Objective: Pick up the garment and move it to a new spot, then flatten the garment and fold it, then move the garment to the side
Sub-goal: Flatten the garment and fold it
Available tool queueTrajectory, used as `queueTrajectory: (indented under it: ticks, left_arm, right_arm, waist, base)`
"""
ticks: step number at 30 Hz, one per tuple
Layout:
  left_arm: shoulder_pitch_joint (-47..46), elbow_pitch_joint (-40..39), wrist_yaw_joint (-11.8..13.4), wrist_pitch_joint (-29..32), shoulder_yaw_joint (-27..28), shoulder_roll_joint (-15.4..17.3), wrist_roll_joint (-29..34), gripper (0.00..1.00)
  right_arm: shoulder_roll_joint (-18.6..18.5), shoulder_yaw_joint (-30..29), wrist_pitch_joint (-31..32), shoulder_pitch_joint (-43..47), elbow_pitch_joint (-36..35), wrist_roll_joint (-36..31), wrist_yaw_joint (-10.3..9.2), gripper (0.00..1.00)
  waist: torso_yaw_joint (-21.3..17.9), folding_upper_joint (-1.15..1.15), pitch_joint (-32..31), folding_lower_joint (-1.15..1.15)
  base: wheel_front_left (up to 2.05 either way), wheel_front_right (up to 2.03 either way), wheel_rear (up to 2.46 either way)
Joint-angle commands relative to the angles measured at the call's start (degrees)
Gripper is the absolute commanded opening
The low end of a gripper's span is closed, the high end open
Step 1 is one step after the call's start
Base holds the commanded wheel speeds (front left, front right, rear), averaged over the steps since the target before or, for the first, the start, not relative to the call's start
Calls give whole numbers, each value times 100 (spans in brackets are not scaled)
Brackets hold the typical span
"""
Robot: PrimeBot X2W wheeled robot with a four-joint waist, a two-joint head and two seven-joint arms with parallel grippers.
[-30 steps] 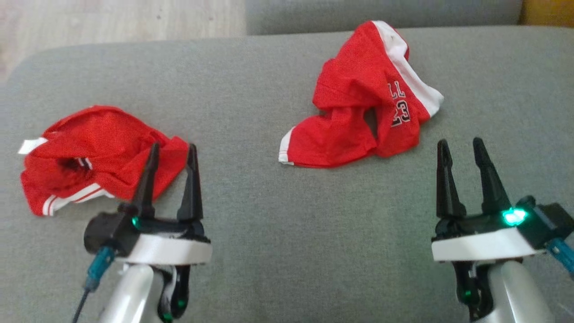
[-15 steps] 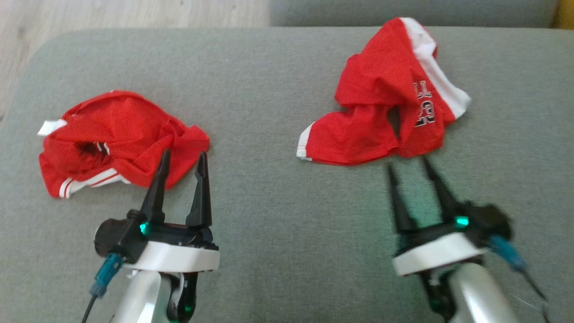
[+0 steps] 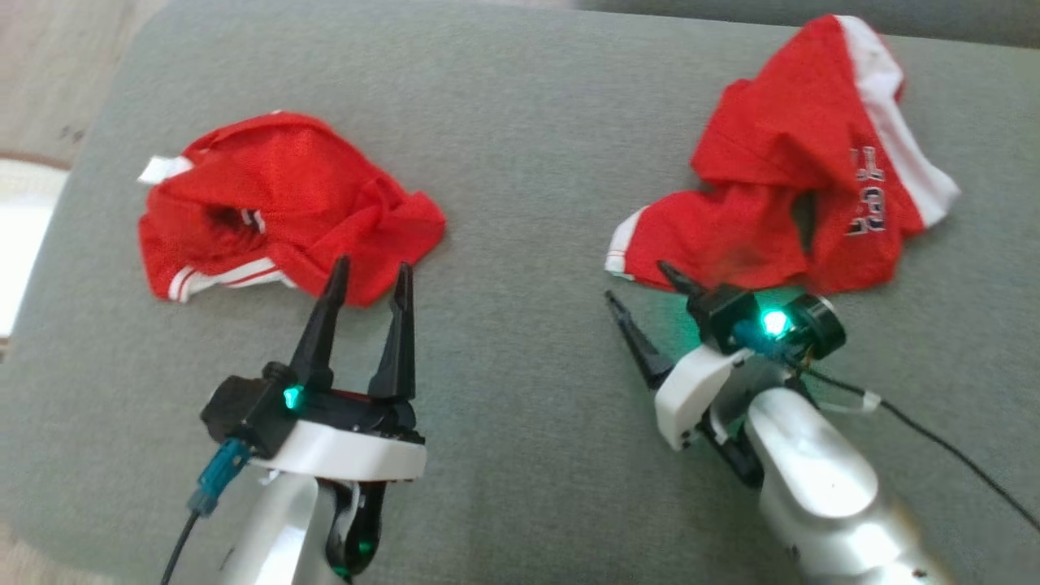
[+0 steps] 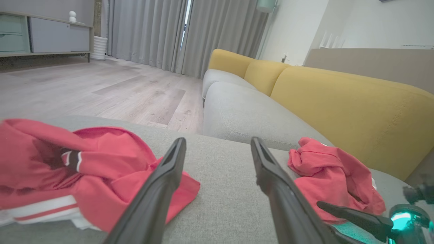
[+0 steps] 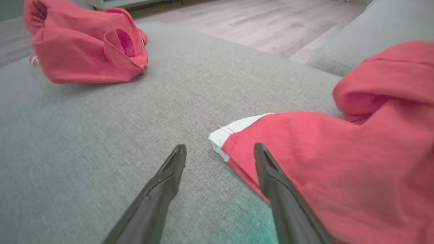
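Note:
Two crumpled red garments lie on the grey cushion (image 3: 520,162). The left garment (image 3: 284,211), with white stripes, has my left gripper (image 3: 372,268) open just short of its near edge, touching nothing. The right garment (image 3: 780,179) has white trim and lettering. My right gripper (image 3: 635,282) is rolled on its side and open at that garment's white-hemmed near-left corner (image 3: 619,248). In the right wrist view the gripper (image 5: 220,147) is open, with the hem corner (image 5: 234,130) just beyond the fingertips and red cloth (image 5: 339,152) beside the right finger. The left wrist view shows its gripper (image 4: 217,140) open between both garments.
The cushion's rounded left edge (image 3: 49,244) drops to a wooden floor (image 3: 49,81). A grey sofa seat (image 4: 244,115) with a yellow back (image 4: 339,101) stands beyond the cushion. A black cable (image 3: 934,439) trails from my right wrist across the cushion.
The camera has shifted, moving the whole picture right. My right gripper has swung forward and left, rolling onto its side, up to the right garment's hem corner. The left gripper stays by the left garment.

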Motion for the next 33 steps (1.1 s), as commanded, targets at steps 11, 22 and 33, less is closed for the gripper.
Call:
queueTrajectory:
  ticks: [11,22,33]
  left_arm:
    - [-283,-163,130,-29,-126,14,-299,100]
    - [-274,-187,185,-29,-45,14,-455,100]
    - [-95,-179,102,-29,400,14,-215,100]
  right_arm:
    - [34,-298,251,-694,930,-606,-4,100]
    - [34,-221,233,-818,1314,-389,-4,0]
    - [34,-1494,-738,-103,541,-408,-4,0]
  waist:
    - [507,0,207,-1]
    - [418,0,180,-1]
    - [-637,0,-232,-1]
  base:
    - [0,0,0]
    - [0,0,0]
    - [0,0,0]
